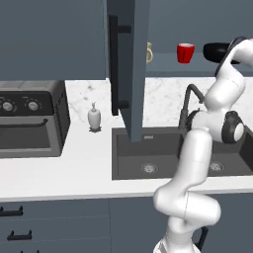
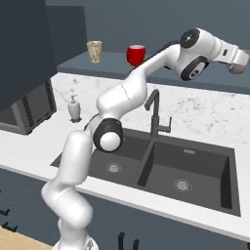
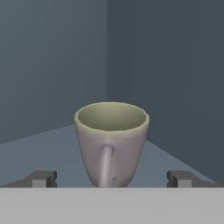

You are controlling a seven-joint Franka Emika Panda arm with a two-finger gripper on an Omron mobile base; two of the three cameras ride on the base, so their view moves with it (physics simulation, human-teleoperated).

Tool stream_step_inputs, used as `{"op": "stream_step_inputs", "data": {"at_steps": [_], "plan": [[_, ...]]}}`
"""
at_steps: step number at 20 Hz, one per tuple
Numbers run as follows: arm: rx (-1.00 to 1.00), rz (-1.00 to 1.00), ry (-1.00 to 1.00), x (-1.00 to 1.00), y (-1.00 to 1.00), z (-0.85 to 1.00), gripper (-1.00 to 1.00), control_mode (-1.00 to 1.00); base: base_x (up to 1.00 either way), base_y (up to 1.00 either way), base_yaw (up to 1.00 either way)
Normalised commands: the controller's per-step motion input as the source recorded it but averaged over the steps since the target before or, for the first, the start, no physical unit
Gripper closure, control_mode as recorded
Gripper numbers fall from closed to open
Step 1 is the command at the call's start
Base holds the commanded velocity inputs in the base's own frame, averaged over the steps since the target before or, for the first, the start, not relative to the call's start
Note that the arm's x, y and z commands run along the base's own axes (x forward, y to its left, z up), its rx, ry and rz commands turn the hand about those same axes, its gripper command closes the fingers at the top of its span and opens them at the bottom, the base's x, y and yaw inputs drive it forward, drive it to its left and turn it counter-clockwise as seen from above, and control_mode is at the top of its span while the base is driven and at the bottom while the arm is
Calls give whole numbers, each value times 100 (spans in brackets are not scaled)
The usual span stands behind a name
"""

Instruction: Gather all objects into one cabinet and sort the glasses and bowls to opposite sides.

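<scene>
I see the beige-grey mug (image 3: 111,142) upright in the cabinet's (image 1: 129,74) inner corner, handle at six o'clock facing me; it sits between my gripper's (image 3: 111,178) fingertips (image 3: 43,178), which stand wide apart at nine and three o'clock, not touching it; from the right base camera the mug (image 2: 94,51) stands on the shelf with the red cup (image 2: 136,54) at its nine o'clock; the soap dispenser (image 1: 94,117) sits on the counter below.
</scene>
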Motion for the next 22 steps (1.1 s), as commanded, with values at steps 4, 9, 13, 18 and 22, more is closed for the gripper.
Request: {"op": "stream_step_inputs", "data": {"at_steps": [4,9,13,18,22], "plan": [[0,0,0,21,-17,0,-100,-100,0,0,0],[0,0,0,22,-11,0,-100,-100,0,0,0],[0,0,2,23,-2,0,100,-100,0,0,0],[0,0,3,14,0,0,100,-100,0,0,0],[2,0,5,6,0,0,100,-100,0,0,0]]}}
